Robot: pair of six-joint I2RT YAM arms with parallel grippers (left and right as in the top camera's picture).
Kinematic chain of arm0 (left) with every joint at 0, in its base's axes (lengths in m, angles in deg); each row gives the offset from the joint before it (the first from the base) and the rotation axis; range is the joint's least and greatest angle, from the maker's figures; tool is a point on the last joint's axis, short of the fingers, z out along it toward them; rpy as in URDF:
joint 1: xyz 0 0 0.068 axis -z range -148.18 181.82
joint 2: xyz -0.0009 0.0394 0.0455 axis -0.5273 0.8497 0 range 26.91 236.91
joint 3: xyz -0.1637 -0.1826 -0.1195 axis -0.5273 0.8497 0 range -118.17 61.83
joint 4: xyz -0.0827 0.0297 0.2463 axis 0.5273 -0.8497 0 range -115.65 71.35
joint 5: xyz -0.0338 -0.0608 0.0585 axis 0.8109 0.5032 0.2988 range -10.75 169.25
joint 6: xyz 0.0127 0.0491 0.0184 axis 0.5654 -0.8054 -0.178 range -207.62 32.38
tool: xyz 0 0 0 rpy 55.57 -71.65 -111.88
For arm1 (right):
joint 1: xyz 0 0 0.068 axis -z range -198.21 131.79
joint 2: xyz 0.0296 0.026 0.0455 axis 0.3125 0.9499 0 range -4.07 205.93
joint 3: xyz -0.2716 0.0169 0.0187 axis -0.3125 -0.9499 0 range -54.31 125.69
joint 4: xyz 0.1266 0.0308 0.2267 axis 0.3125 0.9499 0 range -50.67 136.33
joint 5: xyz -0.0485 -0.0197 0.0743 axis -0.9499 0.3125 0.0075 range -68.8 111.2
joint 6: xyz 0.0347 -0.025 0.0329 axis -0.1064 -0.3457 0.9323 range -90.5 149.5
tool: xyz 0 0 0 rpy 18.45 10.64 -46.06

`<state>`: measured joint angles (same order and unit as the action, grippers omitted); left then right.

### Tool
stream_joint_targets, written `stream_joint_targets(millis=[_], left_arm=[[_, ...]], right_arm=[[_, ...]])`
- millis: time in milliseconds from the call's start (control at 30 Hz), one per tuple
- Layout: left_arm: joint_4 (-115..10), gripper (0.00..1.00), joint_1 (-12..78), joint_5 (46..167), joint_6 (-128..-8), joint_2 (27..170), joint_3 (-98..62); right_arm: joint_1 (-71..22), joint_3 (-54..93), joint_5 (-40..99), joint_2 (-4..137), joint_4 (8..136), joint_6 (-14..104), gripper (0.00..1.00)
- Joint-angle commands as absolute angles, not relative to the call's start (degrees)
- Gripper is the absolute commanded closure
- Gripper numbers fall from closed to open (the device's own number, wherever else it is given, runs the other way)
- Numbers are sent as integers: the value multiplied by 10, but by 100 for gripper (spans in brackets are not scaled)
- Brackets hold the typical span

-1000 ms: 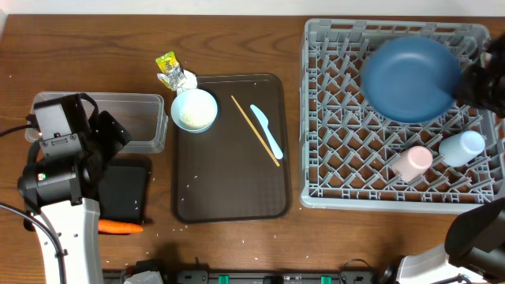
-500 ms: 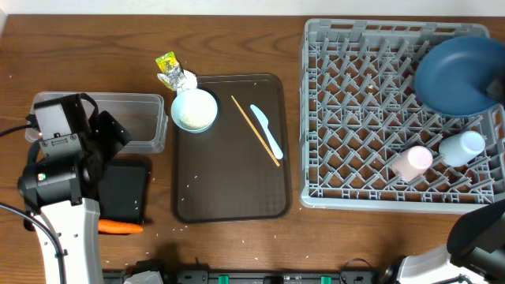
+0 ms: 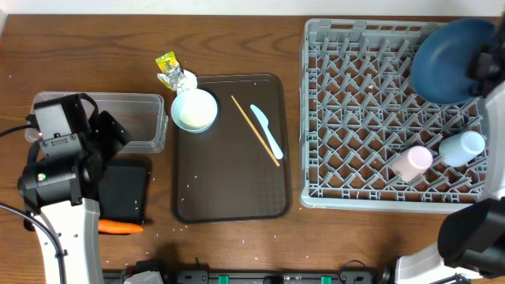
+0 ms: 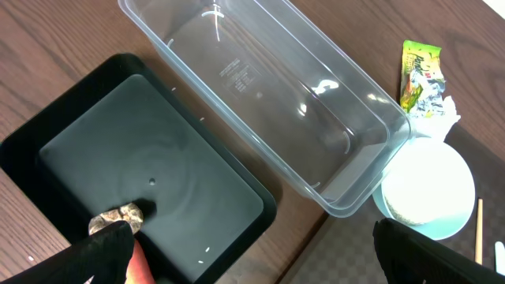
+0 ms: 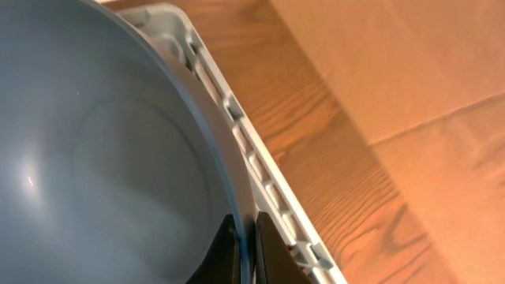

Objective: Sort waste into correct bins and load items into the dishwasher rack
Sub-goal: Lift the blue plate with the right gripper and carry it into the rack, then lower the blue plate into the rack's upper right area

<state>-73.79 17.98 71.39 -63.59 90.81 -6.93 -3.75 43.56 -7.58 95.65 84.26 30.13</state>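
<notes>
Left hand (image 4: pixel 252 264): jaws spread wide, gripping nothing, hanging above the table.
Right under it: a black tray (image 4: pixel 150 166). A brown food lump (image 4: pixel 118 218) lies in the tray's corner, close by one fingertip.
Back toward the arm's base: a carrot (image 3: pixel 120 228) in the tray, against its edge.
Just ahead: a clear tub (image 4: pixel 260 87), lying alongside the tray with their long sides almost touching.
Farther ahead: a light-blue bowl (image 4: pixel 426 189) with white rice in it, past the tub's end, on the corner of a brown serving tray (image 3: pixel 229 181).
Beside the bowl: a crumpled wrapper (image 4: pixel 420 75) on the table, close to the bowl's rim.
Farthest from this hand: a pale-blue knife (image 3: pixel 268 130) and a wooden stick (image 3: pixel 255 130), side by side on the serving tray.
Right hand (image 5: pixel 248 252): closed, pinching the rim of the blue plate (image 3: pixel 446 59) between its fingers.
Plate: tilted, over the far outer corner of the rack (image 3: pixel 379 142), close to its wall. Whether it rests on the pegs cannot be told.
Away from this hand, nearer the rack's front: a pink cup (image 3: pixel 413 162) and a light-blue cup (image 3: pixel 461 147), lying side by side among the pegs.
</notes>
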Motion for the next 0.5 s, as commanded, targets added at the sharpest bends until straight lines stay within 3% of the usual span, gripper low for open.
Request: stream_joint_targets(millis=[0, 467], left_arm=[[-739, 2, 176, 713, -633, 901, -76], [-739, 2, 176, 713, -633, 901, -76]], right_arm=[[-71, 446, -178, 953, 823, 242, 99], [-152, 446, -241, 1014, 818, 221, 99]])
